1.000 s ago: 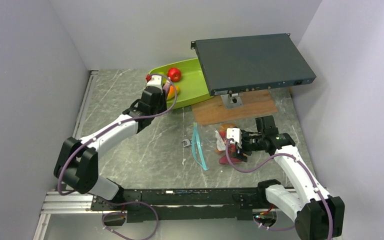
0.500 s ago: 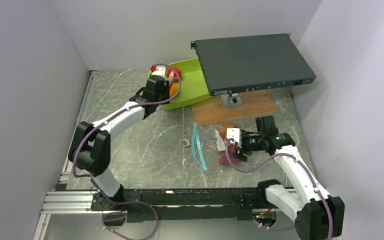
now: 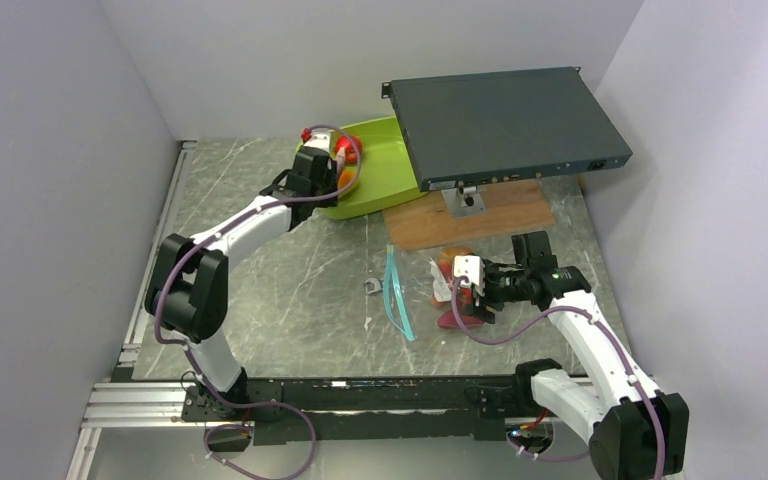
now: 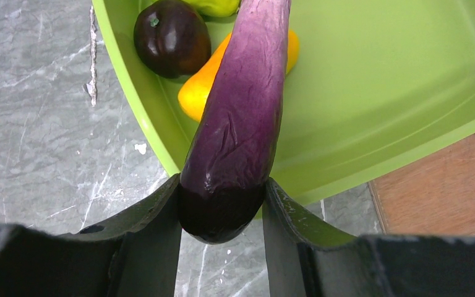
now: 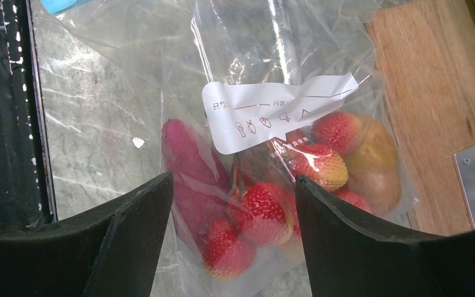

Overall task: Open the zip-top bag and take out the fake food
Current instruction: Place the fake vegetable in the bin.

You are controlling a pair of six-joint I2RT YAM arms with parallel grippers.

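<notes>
My left gripper [image 4: 222,192] is shut on the blunt end of a purple eggplant [image 4: 241,111], which hangs over the near rim of the lime-green tray [image 4: 377,80]. A dark plum [image 4: 172,37] and a yellow mango [image 4: 198,93] lie in the tray. From above, the left gripper [image 3: 338,158] is over the tray's left end. The zip-top bag [image 5: 241,55] lies on the table, its blue zip strip [image 3: 397,300] standing open toward the left. My right gripper [image 5: 234,179] is open over the bag's bottom end, around strawberries [image 5: 263,210], a pink piece [image 5: 188,161] and an orange fruit [image 5: 377,167].
A dark flat metal box [image 3: 505,125] on a stand overhangs the tray's right end and a wooden board [image 3: 470,215]. A small metal part [image 3: 372,287] lies just left of the bag's mouth. Grey walls close in on the left, back and right.
The left arm has stretched farther back, carrying the eggplant from the tray's near left rim to over the tray. The right arm and the bag have not moved.
</notes>
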